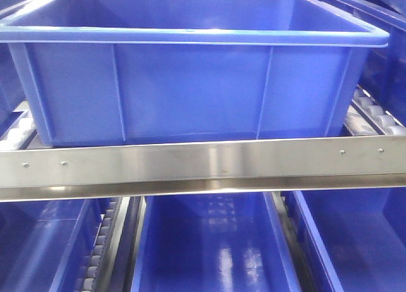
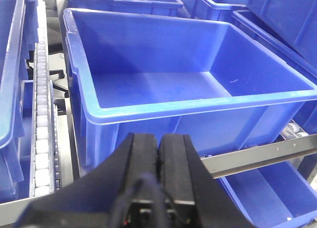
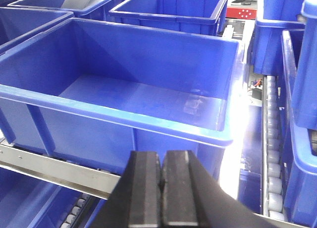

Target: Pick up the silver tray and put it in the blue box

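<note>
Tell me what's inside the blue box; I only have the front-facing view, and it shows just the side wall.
Observer: The left wrist view looks down into the blue box. Its floor is bare, with no silver tray in it.
Operator: Report the left gripper.
Observer: The left gripper is shut on nothing and sits in front of the box's near wall.
Operator: Now the right one.
Observer: The right gripper is shut and empty too. No view shows the silver tray.

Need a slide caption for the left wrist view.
Left gripper shut and empty, in front of the empty blue box on the roller rack; no silver tray in view.
</note>
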`<state>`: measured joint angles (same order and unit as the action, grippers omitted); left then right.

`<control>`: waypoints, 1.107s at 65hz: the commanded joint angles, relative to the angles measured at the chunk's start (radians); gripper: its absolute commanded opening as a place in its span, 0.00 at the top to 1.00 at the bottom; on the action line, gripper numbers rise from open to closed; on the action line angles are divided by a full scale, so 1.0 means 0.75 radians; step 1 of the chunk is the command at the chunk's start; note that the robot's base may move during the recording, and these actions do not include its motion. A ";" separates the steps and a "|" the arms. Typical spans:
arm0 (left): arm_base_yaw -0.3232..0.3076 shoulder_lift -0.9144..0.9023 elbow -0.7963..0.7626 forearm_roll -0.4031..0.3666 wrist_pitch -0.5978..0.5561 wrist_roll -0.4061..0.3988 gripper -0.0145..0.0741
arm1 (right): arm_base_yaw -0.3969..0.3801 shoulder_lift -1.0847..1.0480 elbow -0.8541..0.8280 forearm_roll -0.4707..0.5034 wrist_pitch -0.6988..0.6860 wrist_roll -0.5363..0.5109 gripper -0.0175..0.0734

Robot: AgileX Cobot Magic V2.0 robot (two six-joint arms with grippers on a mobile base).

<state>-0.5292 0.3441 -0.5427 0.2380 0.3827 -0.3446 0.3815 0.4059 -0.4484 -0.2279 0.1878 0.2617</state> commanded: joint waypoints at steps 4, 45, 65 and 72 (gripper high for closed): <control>-0.010 0.005 -0.036 0.005 -0.113 0.002 0.94 | 0.000 0.003 -0.036 -0.020 -0.121 -0.014 0.75; 0.529 -0.351 0.419 -0.365 -0.356 0.395 0.94 | 0.000 0.003 -0.036 -0.020 -0.121 -0.014 0.75; 0.672 -0.468 0.760 -0.387 -0.563 0.397 0.94 | 0.000 0.003 -0.036 -0.020 -0.123 -0.014 0.75; 0.672 -0.497 0.760 -0.387 -0.570 0.397 0.94 | 0.000 0.003 -0.036 -0.020 -0.122 -0.014 0.75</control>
<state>-0.0276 -0.0093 0.0293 -0.0416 0.0527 -0.0491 0.3815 0.4059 -0.4484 -0.2294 0.1861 0.2617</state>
